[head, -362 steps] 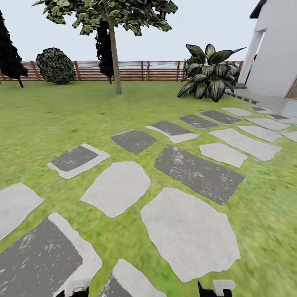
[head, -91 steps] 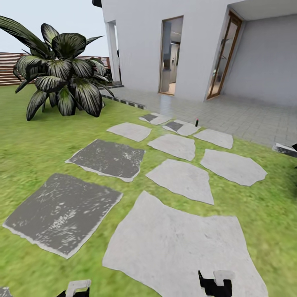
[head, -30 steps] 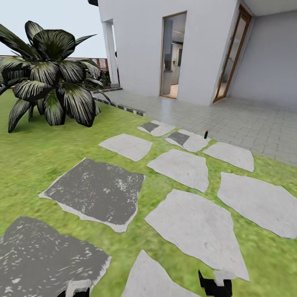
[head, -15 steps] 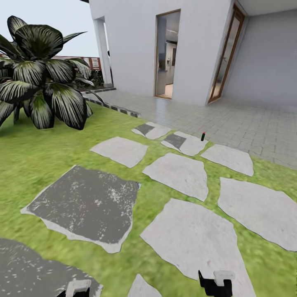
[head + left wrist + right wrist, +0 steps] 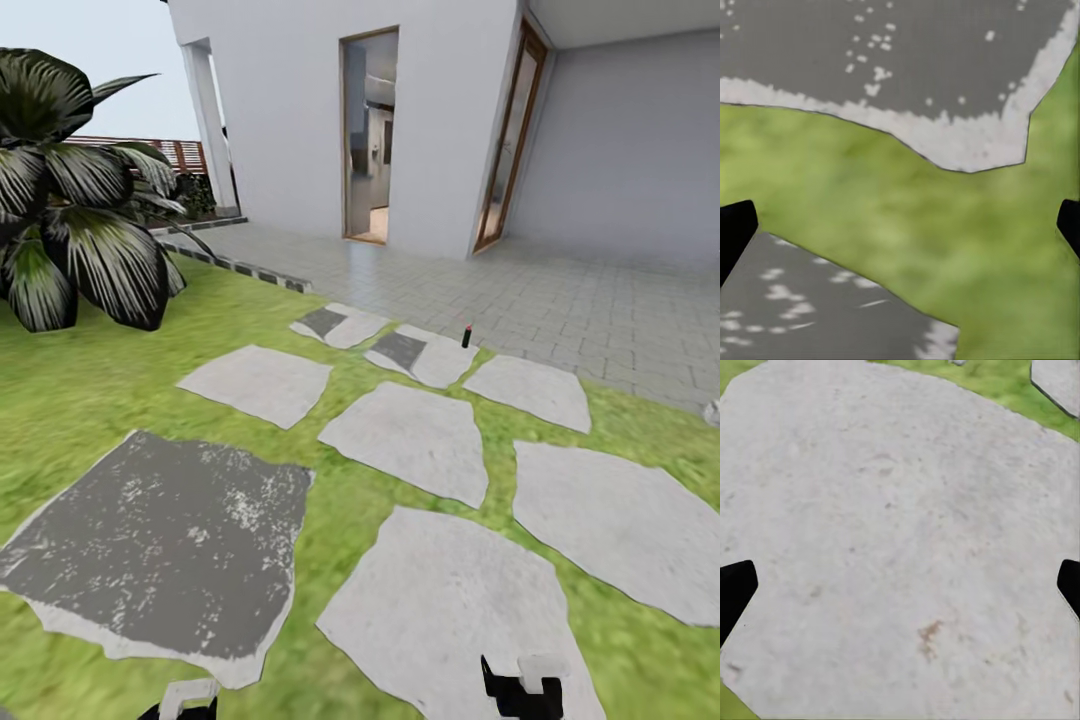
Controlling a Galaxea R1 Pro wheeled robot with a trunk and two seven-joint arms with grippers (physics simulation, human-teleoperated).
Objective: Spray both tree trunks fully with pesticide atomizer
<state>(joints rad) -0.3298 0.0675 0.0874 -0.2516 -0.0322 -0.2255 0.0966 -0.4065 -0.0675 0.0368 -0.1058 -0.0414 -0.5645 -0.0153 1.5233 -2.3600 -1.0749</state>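
Several flat paving stones, dark grey [image 5: 170,545] and pale grey [image 5: 405,440], cross the green lawn [image 5: 80,370] from a broad-leaved dark striped plant [image 5: 70,240] toward the white house [image 5: 290,110]. A small dark red-capped atomizer [image 5: 466,336] stands upright at the tiled patio's [image 5: 590,300] edge. The left pincer [image 5: 900,232] and right pincer [image 5: 900,592] hang wide apart, holding nothing.

At the head view's lower edge, near 7 o'clock, the left gripper [image 5: 185,700] shows a pale grey, blocky, rounded-cornered piece over black parts; near 5 o'clock the right gripper [image 5: 522,690] shows a jagged black part beside a similar pale grey block; in each wrist view, two matte black fingertips [image 5: 735,232] [image 5: 735,592] with angular outlines enter from opposite edges.
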